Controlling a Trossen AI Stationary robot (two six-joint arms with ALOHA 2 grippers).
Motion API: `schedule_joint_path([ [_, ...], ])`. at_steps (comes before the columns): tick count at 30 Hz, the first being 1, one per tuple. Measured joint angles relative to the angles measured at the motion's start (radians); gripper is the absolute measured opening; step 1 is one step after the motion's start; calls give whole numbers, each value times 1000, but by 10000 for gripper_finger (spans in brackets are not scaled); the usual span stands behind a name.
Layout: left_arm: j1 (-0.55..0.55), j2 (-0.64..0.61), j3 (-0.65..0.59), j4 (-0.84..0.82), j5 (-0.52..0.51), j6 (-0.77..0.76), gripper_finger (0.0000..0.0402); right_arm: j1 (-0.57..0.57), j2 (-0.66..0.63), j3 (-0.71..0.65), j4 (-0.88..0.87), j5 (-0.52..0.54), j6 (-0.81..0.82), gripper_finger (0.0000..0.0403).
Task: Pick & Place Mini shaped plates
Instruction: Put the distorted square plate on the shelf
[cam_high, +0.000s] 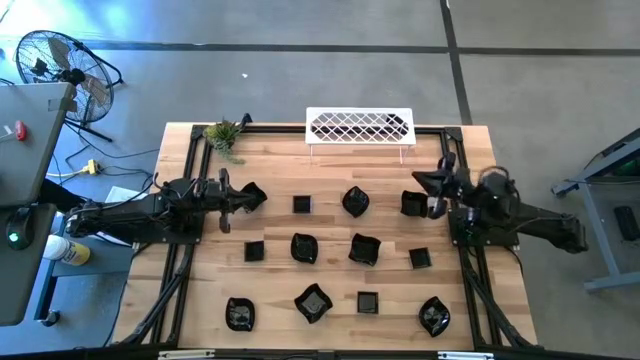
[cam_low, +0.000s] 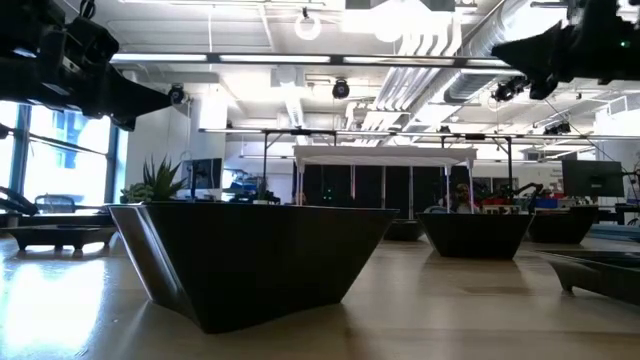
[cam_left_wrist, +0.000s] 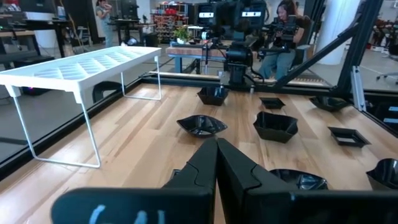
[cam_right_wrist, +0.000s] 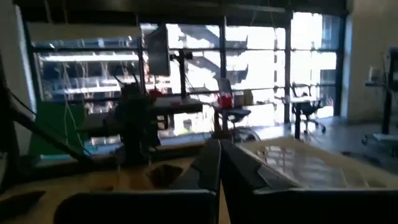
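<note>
About a dozen glossy black mini plates (cam_high: 364, 249) lie in three rows on the wooden table, each resting on its base. In the low view the nearest plate (cam_low: 260, 255) fills the foreground. My left gripper (cam_high: 243, 196) hovers, shut, over the far-left plate (cam_high: 257, 197). The left wrist view shows its fingers (cam_left_wrist: 216, 163) closed on nothing, with plates (cam_left_wrist: 201, 125) spread ahead. My right gripper (cam_high: 421, 183) is also shut and empty (cam_right_wrist: 218, 163), raised beside the far-right plate (cam_high: 411, 205). Both arms show high above the table in the low view.
A white lattice wire rack (cam_high: 359, 127) stands on thin legs at the table's far edge, also seen in the left wrist view (cam_left_wrist: 87, 65). A small green plant (cam_high: 224, 134) sits at the far-left corner. Black frame rails (cam_high: 190, 250) run along the table's sides. People show in the room behind.
</note>
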Motion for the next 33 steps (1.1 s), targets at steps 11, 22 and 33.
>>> schedule_joint_path([
  [11, 0, 0, 0, 0, -55, 3, 1, 51, 449, 267, -468, 109, 282, 18],
  [22, 0, 0, 0, 0, -65, 32, 1, 188, 703, 476, -1002, 204, 866, 107],
  [33, 0, 0, 0, 1, -65, 120, 1, 21, 798, 463, -971, 141, 576, 137],
])
